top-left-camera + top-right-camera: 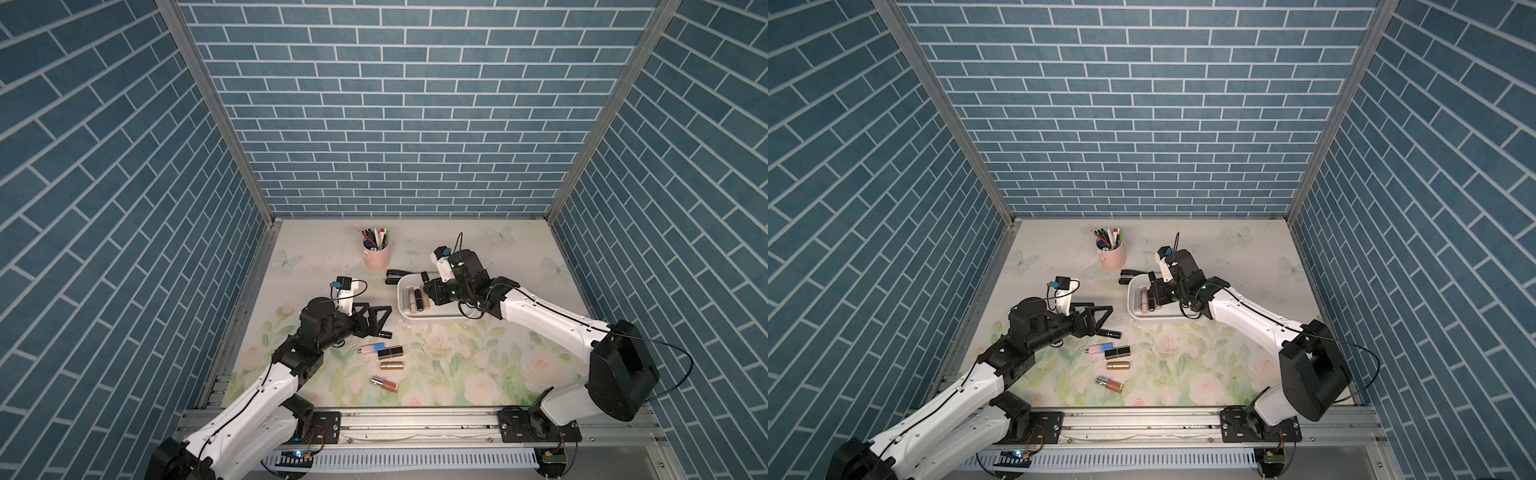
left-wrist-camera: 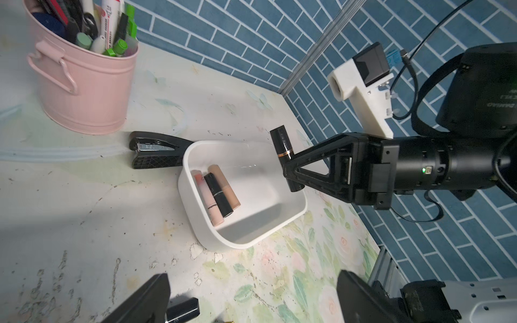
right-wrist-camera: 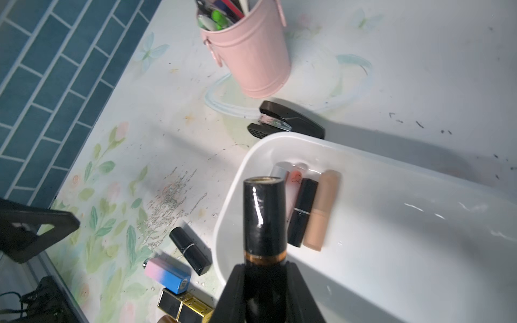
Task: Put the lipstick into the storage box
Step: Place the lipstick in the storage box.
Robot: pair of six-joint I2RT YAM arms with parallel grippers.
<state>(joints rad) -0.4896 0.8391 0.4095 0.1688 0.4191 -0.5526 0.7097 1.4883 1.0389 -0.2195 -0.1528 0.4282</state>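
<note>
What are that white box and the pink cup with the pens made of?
The white box looks like glossy plastic: highlights glint on its rounded walls. The pink cup is probably painted sheet metal: pressed ridges near the base and a bent handle.

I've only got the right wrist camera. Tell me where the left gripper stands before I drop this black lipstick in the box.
Observer: The left gripper is open, poised over a loose black lipstick that lies on the table.
Operator: Count the loose lipsticks. My frame cuts them off.
Observer: Five in both top views. The one nearest the robot, a rose gloss tube, is outside your frame.
Operator: Check my lipstick's height over the box.
Observer: In the left wrist view the right gripper grips the held black lipstick cap end up, raised above the storage box by its far rim.
</note>
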